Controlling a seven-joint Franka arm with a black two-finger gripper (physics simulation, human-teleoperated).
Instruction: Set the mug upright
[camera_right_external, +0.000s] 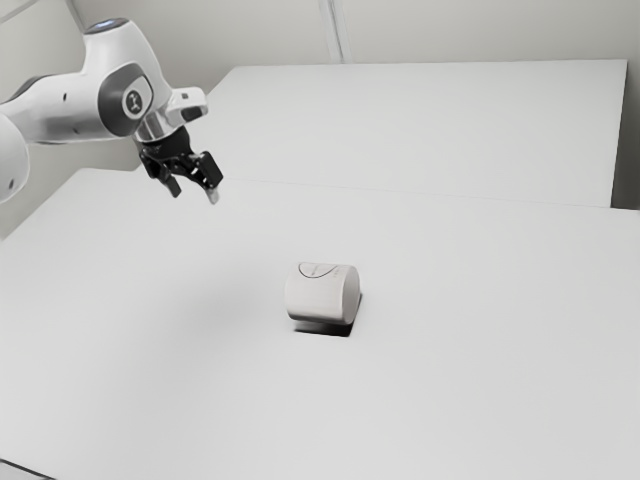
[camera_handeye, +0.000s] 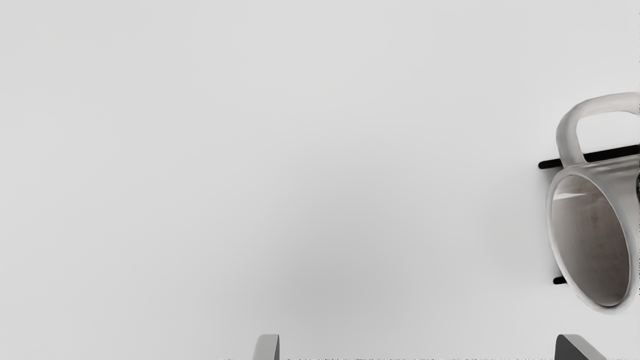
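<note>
Exterior view: mug lies well inside table edge.

Below and ahead of our gripper, the mug looks smooth, faintly glossy; the tabletop beneath looks smooth and matt, our arm like smooth plastic.

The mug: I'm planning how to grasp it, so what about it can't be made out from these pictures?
- Closed end of the mug: wrist view, cut off by the picture's edge.
- Rest of the handle: wrist view, cut off by the same edge.
- Inside of the mug: exterior view, hidden by its own wall.
- Marking on its side: exterior view, too small to read.
- Dark patch underneath: exterior view, partly hidden by the mug.
</note>
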